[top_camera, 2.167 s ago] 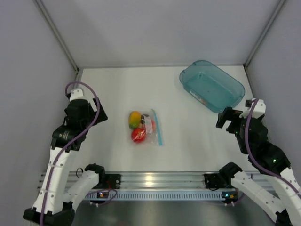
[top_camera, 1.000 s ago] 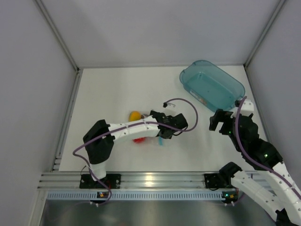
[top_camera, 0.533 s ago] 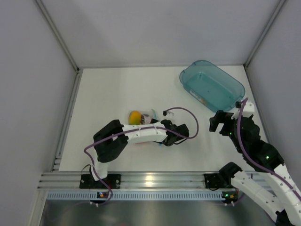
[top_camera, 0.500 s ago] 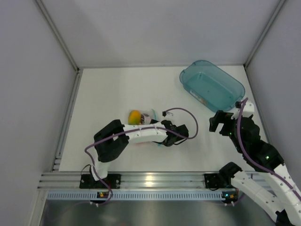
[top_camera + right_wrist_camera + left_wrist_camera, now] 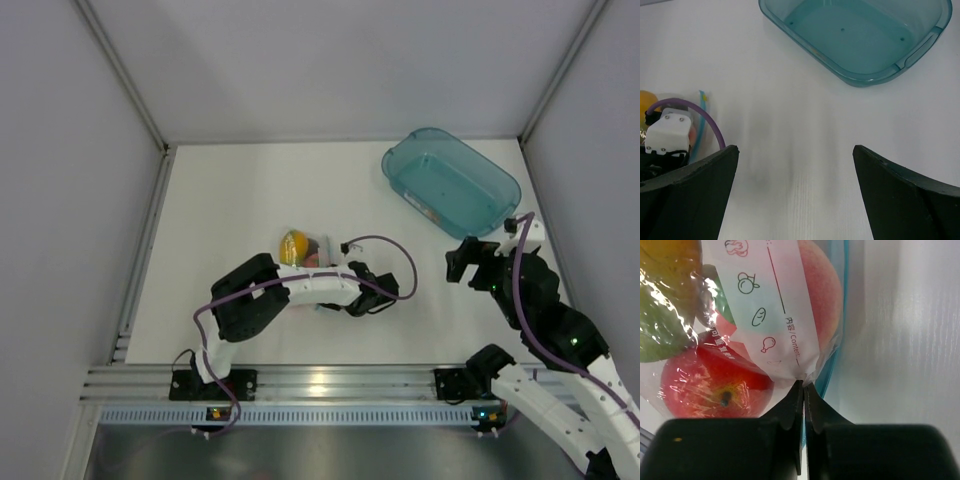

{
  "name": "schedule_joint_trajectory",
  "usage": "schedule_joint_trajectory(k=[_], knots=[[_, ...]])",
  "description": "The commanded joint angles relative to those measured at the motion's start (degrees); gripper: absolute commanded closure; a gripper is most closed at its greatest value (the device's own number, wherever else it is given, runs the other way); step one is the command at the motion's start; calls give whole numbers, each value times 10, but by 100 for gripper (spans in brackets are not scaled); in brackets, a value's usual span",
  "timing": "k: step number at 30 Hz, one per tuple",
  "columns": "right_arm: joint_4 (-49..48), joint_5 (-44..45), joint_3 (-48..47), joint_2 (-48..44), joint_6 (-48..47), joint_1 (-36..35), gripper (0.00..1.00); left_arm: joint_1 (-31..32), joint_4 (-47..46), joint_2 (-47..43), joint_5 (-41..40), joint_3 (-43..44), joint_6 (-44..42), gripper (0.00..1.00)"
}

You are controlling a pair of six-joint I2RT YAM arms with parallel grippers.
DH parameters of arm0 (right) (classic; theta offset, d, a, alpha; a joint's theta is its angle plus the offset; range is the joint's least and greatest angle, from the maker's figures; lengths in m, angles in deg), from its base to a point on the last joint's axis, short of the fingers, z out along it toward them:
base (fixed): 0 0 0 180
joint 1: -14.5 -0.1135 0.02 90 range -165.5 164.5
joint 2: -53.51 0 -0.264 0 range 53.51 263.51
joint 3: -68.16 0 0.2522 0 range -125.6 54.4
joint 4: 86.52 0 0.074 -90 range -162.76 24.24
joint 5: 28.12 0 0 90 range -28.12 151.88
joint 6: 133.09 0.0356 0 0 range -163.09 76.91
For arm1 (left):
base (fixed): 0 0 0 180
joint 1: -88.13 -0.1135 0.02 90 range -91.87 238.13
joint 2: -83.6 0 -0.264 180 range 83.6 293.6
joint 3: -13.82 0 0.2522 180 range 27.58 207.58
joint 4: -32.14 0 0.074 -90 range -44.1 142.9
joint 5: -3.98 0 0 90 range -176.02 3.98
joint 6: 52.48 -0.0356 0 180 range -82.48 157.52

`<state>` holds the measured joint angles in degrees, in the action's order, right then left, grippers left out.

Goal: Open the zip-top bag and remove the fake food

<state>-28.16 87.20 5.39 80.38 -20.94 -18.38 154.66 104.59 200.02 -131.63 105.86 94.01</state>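
- zip-top bag [image 5: 765,315]: middle of table [image 5: 230,200], a little toward near edge; looks unopened.
- fake food [image 5: 705,385]: all inside bag; red ball, peach and yellow mango show through plastic.
- left gripper [image 5: 802,395]: wide a second ago, now pinched on bag edge beside teal zip strip. Bag nudged slightly.
- Judgement: one lip secured, pull-apart not yet begun.
- right gripper [image 5: 795,150]: spread wide, holding nothing, near right edge, short of tub [image 5: 450,180] at far right corner. Likely needed for opposite lip.

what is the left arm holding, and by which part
The left end effector pinches the small clear plastic zip-top bag at its edge by the teal zip strip.
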Motion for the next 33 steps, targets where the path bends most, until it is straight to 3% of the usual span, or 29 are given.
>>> schedule_joint_trajectory(k=[1,6,11,16,20,24,28,33], knots=[[-7,-8,-5,-3,-5,-4,1,1,3,-9,-14,-10,16,100],[-16,-21,1,5,-4,-4,1,1,-25,-86,6,-28,-14,100],[-43,-74,15,4,-18,-4,1,0,-135,-221,91,-69,-115,100],[-96,-178,37,-12,-48,-4,1,0,-179,-287,152,-79,-192,100],[-136,-334,61,-6,-72,-5,1,-1,-219,-336,216,-91,-244,100],[-168,-322,74,40,57,-4,1,-4,-282,-393,290,-127,-260,100],[-256,-387,114,105,140,-7,9,-4,-364,-420,369,-166,-268,100],[-263,-297,126,127,212,-17,11,-4,-405,-421,364,-190,-254,100]])
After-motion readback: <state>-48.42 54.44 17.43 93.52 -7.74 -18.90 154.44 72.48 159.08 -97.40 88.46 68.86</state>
